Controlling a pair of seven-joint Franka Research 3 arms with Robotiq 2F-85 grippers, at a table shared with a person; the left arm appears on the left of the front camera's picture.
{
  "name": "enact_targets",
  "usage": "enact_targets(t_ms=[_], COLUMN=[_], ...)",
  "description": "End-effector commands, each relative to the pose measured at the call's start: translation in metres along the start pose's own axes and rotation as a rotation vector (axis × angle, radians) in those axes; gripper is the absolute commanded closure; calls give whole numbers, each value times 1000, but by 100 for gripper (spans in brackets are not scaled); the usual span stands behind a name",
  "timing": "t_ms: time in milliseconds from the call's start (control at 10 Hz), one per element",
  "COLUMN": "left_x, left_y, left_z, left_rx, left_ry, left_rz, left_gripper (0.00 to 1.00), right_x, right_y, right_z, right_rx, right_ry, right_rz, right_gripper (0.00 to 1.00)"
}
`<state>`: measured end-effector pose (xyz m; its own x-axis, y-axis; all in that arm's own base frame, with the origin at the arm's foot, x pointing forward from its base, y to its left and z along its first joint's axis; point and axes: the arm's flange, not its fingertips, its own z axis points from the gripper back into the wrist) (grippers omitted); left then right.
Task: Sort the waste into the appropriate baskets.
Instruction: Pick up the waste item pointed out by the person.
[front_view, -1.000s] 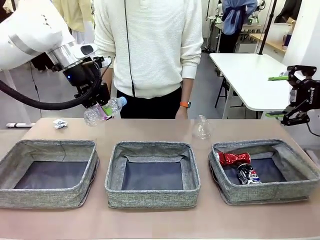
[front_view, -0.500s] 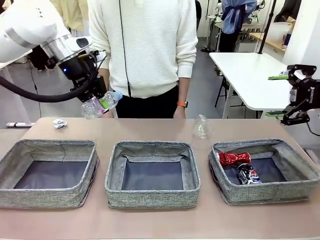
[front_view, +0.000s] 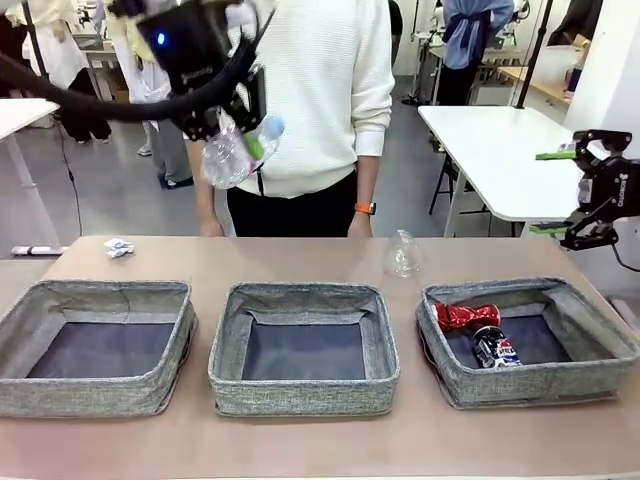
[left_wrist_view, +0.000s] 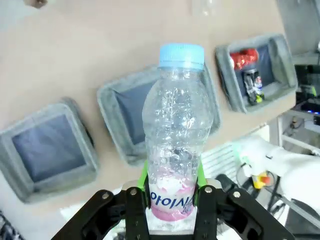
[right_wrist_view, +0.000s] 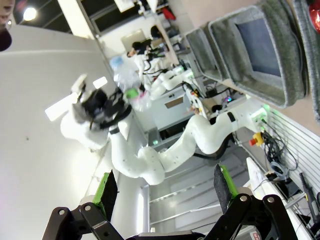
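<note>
Since a second ago my left arm has swung up and toward the middle, lifting the clear bottle (front_view: 236, 155) to eleven o'clock in the front view, before the person's (front_view: 320, 100) white sweater. The left gripper (front_view: 232, 132) is clamped on its labelled end, the blue cap tilted toward two o'clock. Below sit the left basket (front_view: 100, 290), the middle basket (front_view: 300, 294) and the right basket (front_view: 530, 288), which holds the red can (front_view: 468, 316) with the Pepsi can (front_view: 494, 348) at its five o'clock. The clear plastic container (front_view: 402, 254) stands at eleven o'clock of the right basket, and the paper wad (front_view: 120, 247) lies at twelve o'clock of the left basket. My right gripper (front_view: 552, 192) hangs at three o'clock, jaws spread wide. On the left wrist view, green pads (left_wrist_view: 144, 176) pinch the pink label, the cap points to twelve o'clock, and the middle basket lies behind. On the right wrist view, the fingers (right_wrist_view: 107, 189) stand far apart, gripping nothing.
</note>
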<state>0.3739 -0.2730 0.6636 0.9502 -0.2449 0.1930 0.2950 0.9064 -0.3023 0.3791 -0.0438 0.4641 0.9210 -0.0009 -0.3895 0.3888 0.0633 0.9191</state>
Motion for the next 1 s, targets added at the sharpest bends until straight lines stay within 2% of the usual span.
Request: enact_targets(t_ms=[0,100,200,300,500,600,900], left_x=[7,0,-8,-13,-7,1,16], left_y=[-33,-61,-83,-93,-95,-95,-87], left_z=[-5,-7,-13,-15,-10,-8,1], left_rx=[-15,-40,-17,2,-66,-78,-101], left_ry=[-13,-71,-109,-60,24,61,96], left_rz=[104,231,264,248,235,268,311], left_gripper=[63,63,63,63,63,63,63], right_x=[1,1,1,1,1,1,1], right_y=[3,3,3,3,3,3,3], right_z=[-1,-1,-1,-1,-1,-1,-1], right_rx=[8,8,8,8,8,8,8], right_ry=[-7,-7,-7,-7,-7,-7,-7], right_rz=[8,8,8,8,8,8,8], right_gripper=[0,0,0,0,0,0,0])
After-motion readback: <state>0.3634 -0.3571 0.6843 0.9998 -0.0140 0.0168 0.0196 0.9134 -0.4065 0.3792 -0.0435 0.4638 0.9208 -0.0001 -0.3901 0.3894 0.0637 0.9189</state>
